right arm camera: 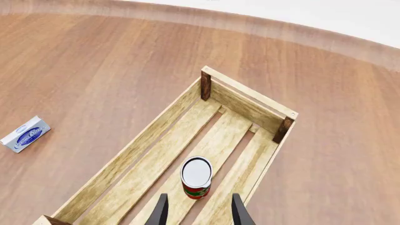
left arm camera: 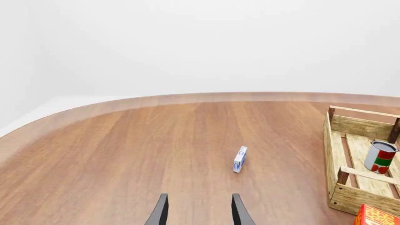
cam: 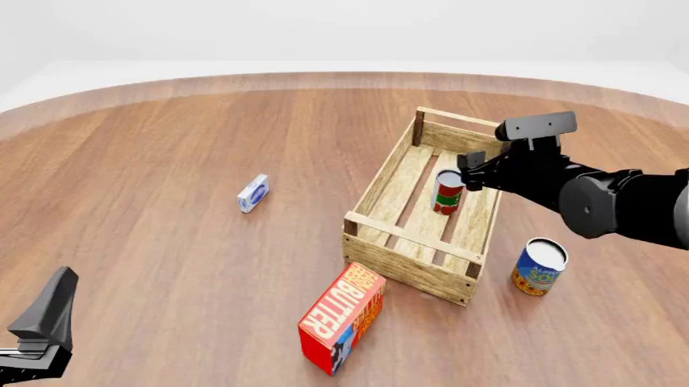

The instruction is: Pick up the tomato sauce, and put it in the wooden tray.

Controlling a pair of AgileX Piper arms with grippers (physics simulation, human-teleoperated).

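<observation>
The tomato sauce point(cam: 448, 192) is a small can with a red, white and green label, standing upright on the slats inside the wooden tray point(cam: 415, 262). My right gripper point(cam: 470, 168) hovers just above it, open. In the right wrist view the can's silvery top point(right arm camera: 196, 172) lies below and between the fingers of that gripper point(right arm camera: 199, 197), and the fingers do not touch it. My left gripper point(cam: 56, 298) sits low at the near left of the table, open and holding nothing point(left arm camera: 198, 202). The left wrist view also catches the can point(left arm camera: 381, 157) in the tray point(left arm camera: 328, 154).
A red-orange butter box point(cam: 342, 318) lies in front of the tray's near corner. A blue-and-yellow can point(cam: 538, 268) stands right of the tray. A small blue-and-white box point(cam: 253, 193) rests on the table left of the tray.
</observation>
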